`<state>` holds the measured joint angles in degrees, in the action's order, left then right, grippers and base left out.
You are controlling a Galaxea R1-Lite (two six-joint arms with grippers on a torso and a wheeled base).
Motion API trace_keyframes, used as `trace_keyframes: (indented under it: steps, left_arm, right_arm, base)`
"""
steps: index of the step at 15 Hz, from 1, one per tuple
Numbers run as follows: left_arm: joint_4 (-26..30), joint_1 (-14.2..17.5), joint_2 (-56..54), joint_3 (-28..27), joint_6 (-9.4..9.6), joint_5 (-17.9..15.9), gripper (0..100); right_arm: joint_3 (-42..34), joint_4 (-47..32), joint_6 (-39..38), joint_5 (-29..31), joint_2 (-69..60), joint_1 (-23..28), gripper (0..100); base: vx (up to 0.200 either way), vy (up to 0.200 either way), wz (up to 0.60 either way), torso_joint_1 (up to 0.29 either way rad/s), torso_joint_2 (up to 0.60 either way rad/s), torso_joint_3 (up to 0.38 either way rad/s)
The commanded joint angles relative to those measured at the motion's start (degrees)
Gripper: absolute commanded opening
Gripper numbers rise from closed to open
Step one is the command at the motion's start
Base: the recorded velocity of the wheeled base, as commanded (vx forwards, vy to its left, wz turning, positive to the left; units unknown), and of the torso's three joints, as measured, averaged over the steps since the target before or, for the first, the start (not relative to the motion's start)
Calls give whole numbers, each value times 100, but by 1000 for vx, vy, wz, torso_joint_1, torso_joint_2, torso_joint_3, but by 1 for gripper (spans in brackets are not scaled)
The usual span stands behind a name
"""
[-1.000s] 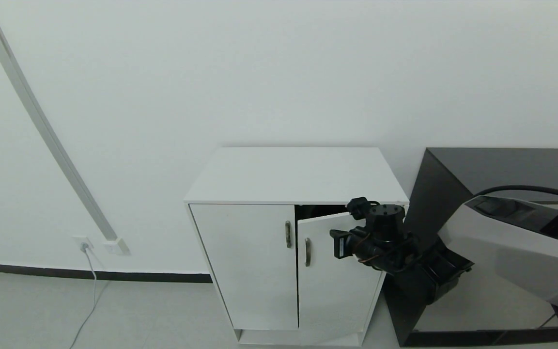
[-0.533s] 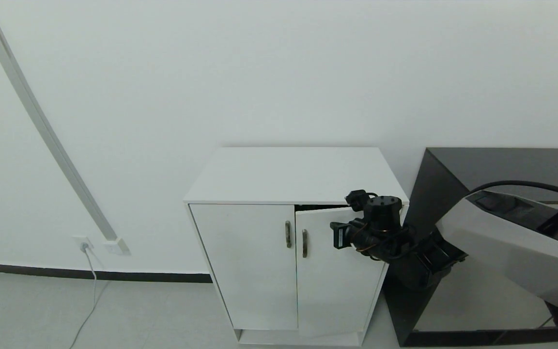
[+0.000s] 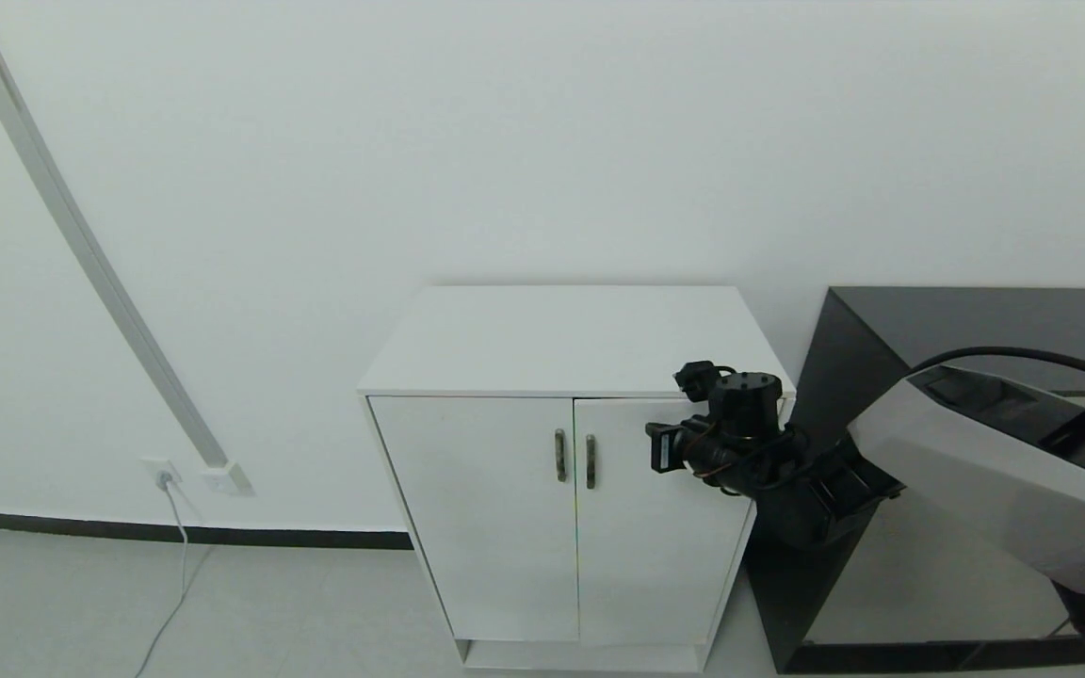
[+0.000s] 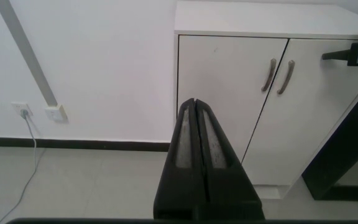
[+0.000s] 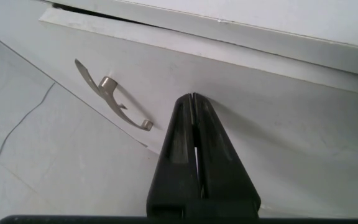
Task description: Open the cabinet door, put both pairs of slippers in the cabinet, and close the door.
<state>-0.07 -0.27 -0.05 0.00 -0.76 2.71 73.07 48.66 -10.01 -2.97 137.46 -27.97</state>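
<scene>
Room: a white wall [image 3: 542,141] is rising behind, with a pale floor [image 3: 175,612] running below.
Cabinet: the white cabinet [image 3: 566,339] is standing upright at 6 o'clock against the wall, its long axis vertical and its closed doors facing the robot.
Side unit: a black unit [image 3: 976,325] is sitting at the cabinet's 3 o'clock.
Right gripper: the right gripper [image 5: 194,96] is keeping its fingers pressed together, tips at the right door [image 3: 655,565].
Left gripper: the left gripper [image 4: 195,102] is holding its fingers pressed together, well apart from the cabinet.
Handles: the bar handles [image 3: 590,461] are running vertically beside the centre seam.

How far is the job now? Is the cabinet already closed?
Looks done: the right door sits level with the left door. In hand: the right gripper, shut, is at that door's face; a thin dark gap shows along its top edge. Left: perhaps press it home. The shut doors hide whether the slippers are inside.
</scene>
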Motion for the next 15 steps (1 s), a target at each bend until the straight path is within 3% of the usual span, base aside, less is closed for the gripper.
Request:
trace_keyframes:
  steps: [1, 15]
  left_arm:
    - [-1, 0, 5, 0, -4, 2, 0]
    - [-1, 0, 5, 0, -4, 2, 0]
  right_arm:
    - [41, 3, -1, -1, 35, 10, 0]
    - [234, -59, 104, 7, 132, 63, 0]
  base:
    - [0, 0, 0, 0, 0, 0]
    - [0, 0, 0, 0, 0, 0]
